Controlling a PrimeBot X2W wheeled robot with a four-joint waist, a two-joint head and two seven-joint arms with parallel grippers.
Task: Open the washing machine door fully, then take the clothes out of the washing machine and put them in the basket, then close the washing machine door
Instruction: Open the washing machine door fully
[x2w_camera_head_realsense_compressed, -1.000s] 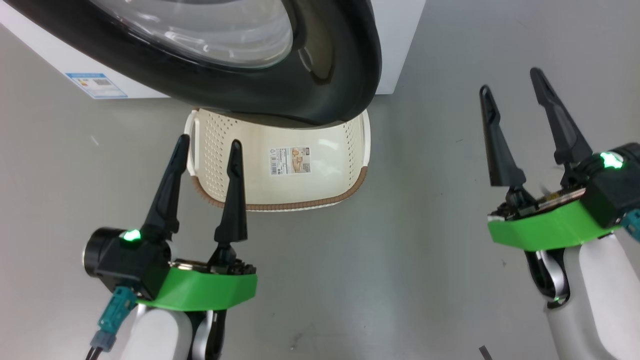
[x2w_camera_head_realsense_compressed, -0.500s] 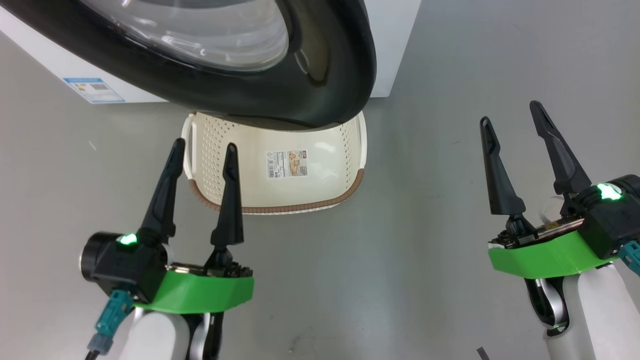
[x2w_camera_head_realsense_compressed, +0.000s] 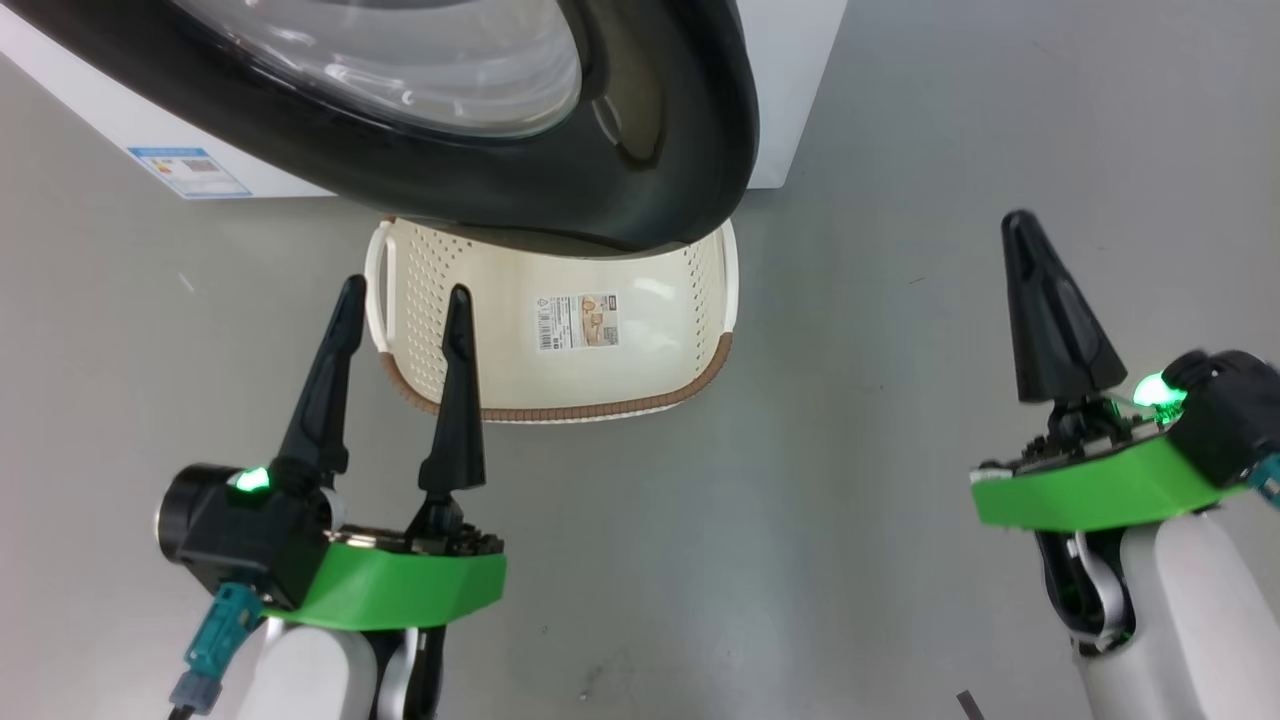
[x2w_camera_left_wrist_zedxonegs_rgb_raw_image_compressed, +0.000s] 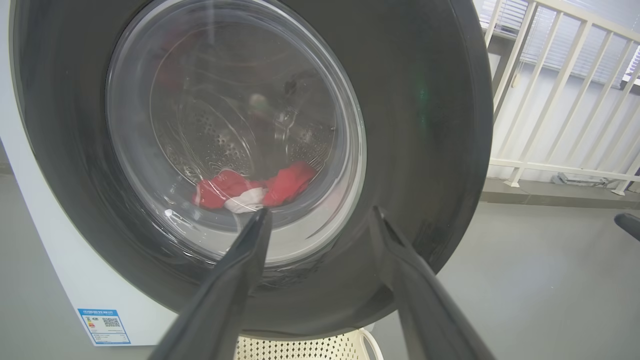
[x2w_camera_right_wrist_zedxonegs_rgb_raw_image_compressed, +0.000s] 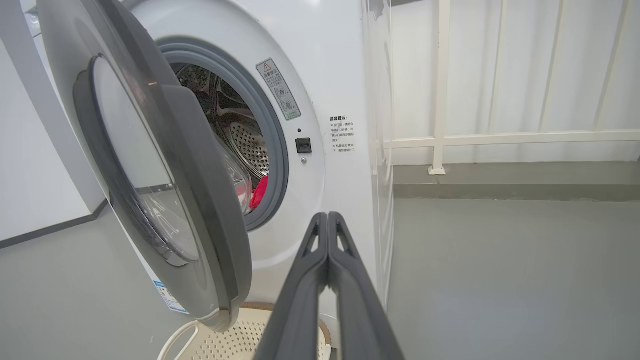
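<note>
Head view: left gripper (x2w_camera_head_realsense_compressed: 406, 290), fingers parted, nothing held, seen before the left corner of the basket (x2w_camera_head_realsense_compressed: 600, 412). Right gripper (x2w_camera_head_realsense_compressed: 1022, 228), fingers pressed together, empty, well apart to the right above the floor (x2w_camera_head_realsense_compressed: 850, 500). The basket stood on the floor, its far side hidden under the washing machine door (x2w_camera_head_realsense_compressed: 690, 150).

Left wrist view added: the clothes (x2w_camera_left_wrist_zedxonegs_rgb_raw_image_compressed: 285, 182), red with a white part, lying low in the drum, seen through the door's glass.

Right wrist view added: door partly swung out from the washing machine (x2w_camera_right_wrist_zedxonegs_rgb_raw_image_compressed: 330, 75); grey gasket (x2w_camera_right_wrist_zedxonegs_rgb_raw_image_compressed: 277, 150) and red fabric showed past its edge
</note>
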